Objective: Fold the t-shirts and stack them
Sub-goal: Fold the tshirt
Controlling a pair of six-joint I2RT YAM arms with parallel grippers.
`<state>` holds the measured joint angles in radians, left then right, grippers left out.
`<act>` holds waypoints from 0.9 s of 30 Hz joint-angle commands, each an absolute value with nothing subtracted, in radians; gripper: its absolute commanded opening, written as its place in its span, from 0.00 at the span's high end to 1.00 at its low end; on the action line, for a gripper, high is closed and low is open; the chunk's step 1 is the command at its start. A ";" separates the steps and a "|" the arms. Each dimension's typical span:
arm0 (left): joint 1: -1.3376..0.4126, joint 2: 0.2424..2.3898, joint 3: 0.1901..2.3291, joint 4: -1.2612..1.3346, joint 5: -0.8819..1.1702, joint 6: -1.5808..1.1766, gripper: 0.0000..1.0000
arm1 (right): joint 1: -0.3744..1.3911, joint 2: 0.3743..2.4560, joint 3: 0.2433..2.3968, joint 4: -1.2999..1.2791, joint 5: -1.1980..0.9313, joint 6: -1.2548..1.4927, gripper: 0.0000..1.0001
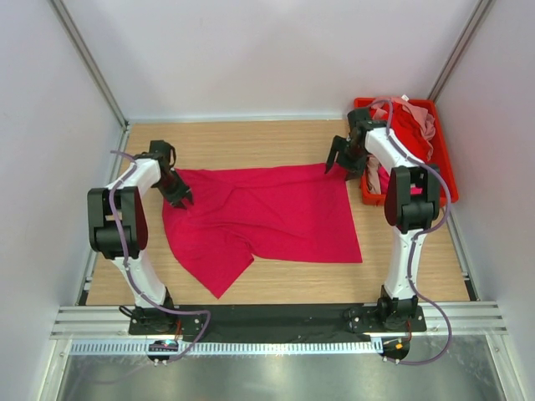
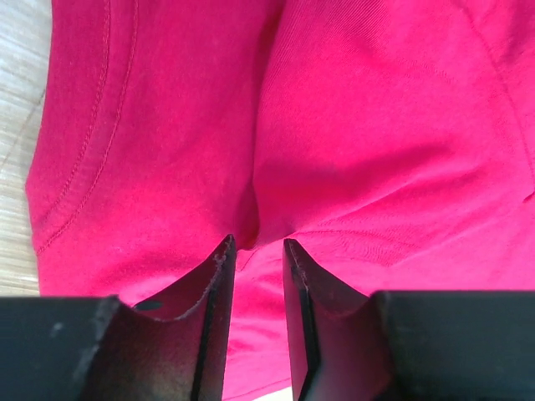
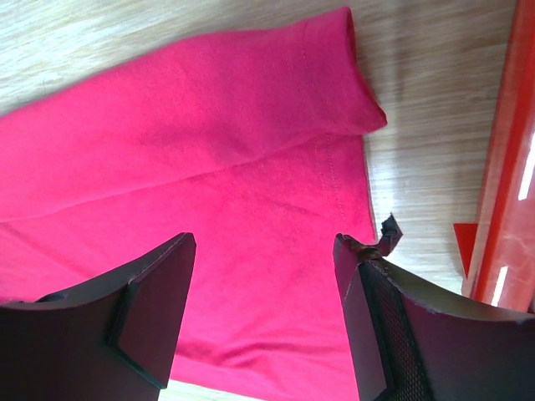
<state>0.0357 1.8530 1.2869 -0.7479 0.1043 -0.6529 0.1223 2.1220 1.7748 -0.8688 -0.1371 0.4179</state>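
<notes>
My left fingers [image 1: 180,198] [image 2: 257,244] stand narrow, with only a slim gap between them. They are down on the left edge of the shirt [image 1: 267,213] [image 2: 376,125], and a raised crease of cloth runs right up to the gap. I cannot tell whether they pinch that crease or only touch it.

My right fingers [image 1: 338,164] [image 3: 263,238] are spread wide and hold nothing. They hang over the shirt's [image 3: 209,150] far right corner, where the end of the bottom hem lies folded over on the counter [image 1: 251,138] [image 3: 435,83], just beside the bin [image 1: 448,171] [image 3: 501,167].

The shirt lies spread out mid-counter between my two arms, wrinkled, with its long axis running left to right. Its far edge is nearly straight. At the near left, one corner points toward my left base. The bottom hem faces the bin. More cloth, red and pale pink [image 1: 415,125], is heaped in the bin.
</notes>
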 commanded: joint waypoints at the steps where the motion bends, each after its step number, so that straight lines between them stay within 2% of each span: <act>1: 0.035 1.856 1.325 -0.727 0.097 -0.629 0.71 | 0.120 2.128 1.832 -0.865 -0.129 0.417 0.26; 11: 0.035 1.862 1.295 -0.715 0.121 -0.638 0.74 | 0.120 2.166 1.899 -0.851 -0.086 0.465 0.27; 15: 0.034 1.844 1.253 -0.683 0.152 -0.661 0.89 | 0.118 2.155 1.859 -0.807 -0.005 0.476 0.27; 19: 0.035 1.812 1.239 -0.672 0.146 -0.666 0.99 | 0.120 2.169 1.850 -0.766 -0.005 0.505 0.33; 27: 0.035 1.766 1.321 -0.730 0.149 -0.664 1.00 | 0.120 2.209 1.905 -0.796 0.071 0.454 0.51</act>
